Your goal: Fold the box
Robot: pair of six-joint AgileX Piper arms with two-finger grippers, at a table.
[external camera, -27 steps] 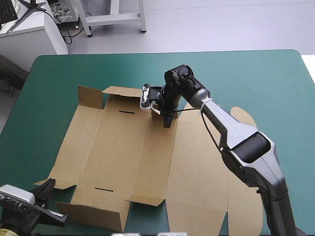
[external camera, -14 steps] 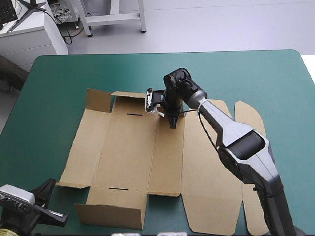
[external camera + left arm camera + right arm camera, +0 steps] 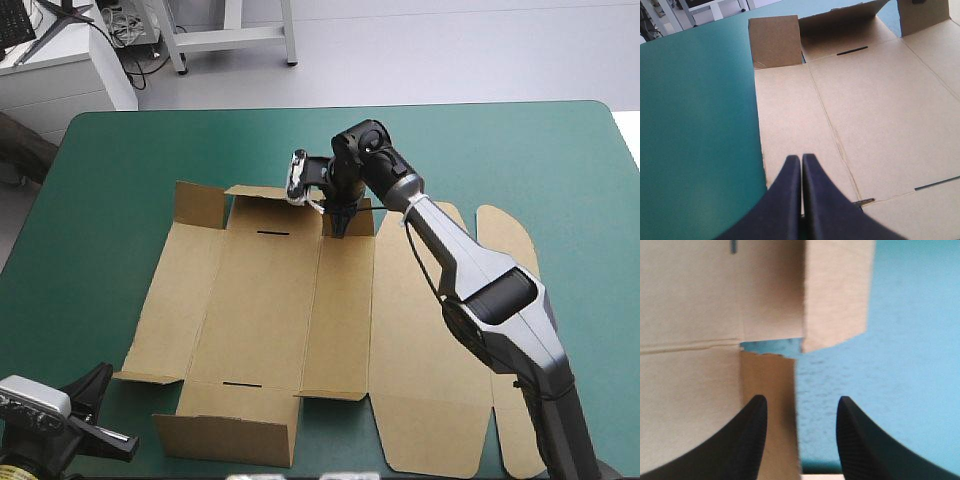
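Observation:
The brown box lies as an opened sheet in the middle of the teal-green table. A short flap and a low wall stand up along its far edge, and another wall stands at its near edge. My right gripper points down at the far edge, open, with a small upright flap between its fingers. My left gripper sits low at the box's near left corner. In its own view the left gripper is shut, over the box's left panel edge.
The lid panel with rounded tabs stretches to the right under my right arm. Bare teal-green cover runs along the left side and beyond the box's far edge.
Earlier the whole box slid to the right and turned square to the table. Just before now my right gripper moved from the inner panel out to the far edge flap.

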